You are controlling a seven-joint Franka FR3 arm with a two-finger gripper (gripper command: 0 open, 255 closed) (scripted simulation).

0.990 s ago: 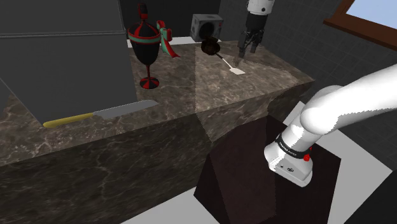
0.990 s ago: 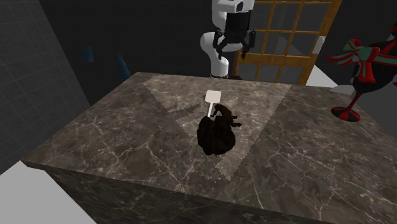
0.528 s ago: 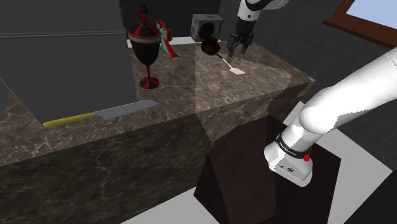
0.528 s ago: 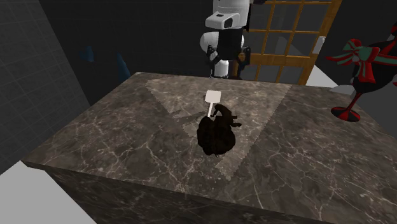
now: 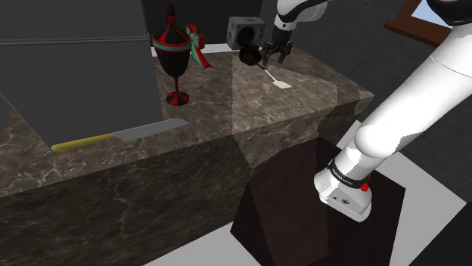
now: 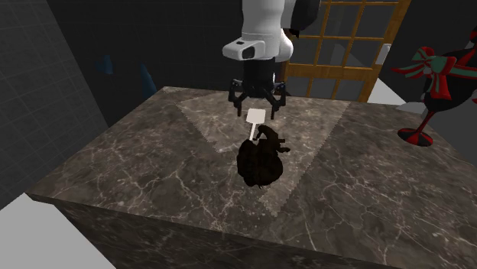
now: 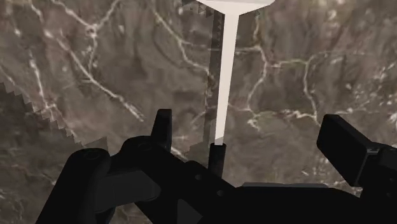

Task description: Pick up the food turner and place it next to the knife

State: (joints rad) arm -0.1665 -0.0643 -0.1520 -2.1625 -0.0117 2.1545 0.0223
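Note:
The food turner has a white flat blade (image 5: 282, 85) and a thin white shaft (image 7: 226, 76) that runs into a slim dark grip (image 6: 260, 160). It lies on the dark marble counter (image 5: 302, 113). My gripper (image 6: 257, 104) hangs open just above the shaft, close to the blade (image 6: 256, 115), with one finger on either side and neither touching. In the shoulder view the gripper (image 5: 271, 54) is beside the dark grip (image 5: 249, 55). The knife (image 5: 117, 137), with a yellow handle and a grey blade, lies far off at the shoulder view's left.
A black goblet with a red and green ribbon (image 5: 178, 53) stands between the turner and the knife, also visible as the goblet (image 6: 436, 84). A grey box (image 5: 246, 32) sits at the counter's back. My stand (image 5: 295, 189) is below the counter's edge.
The gripper has come down and moved toward the shoulder view's left, from beyond the blade to just over the turner's shaft. It stays open. The turner has not moved.

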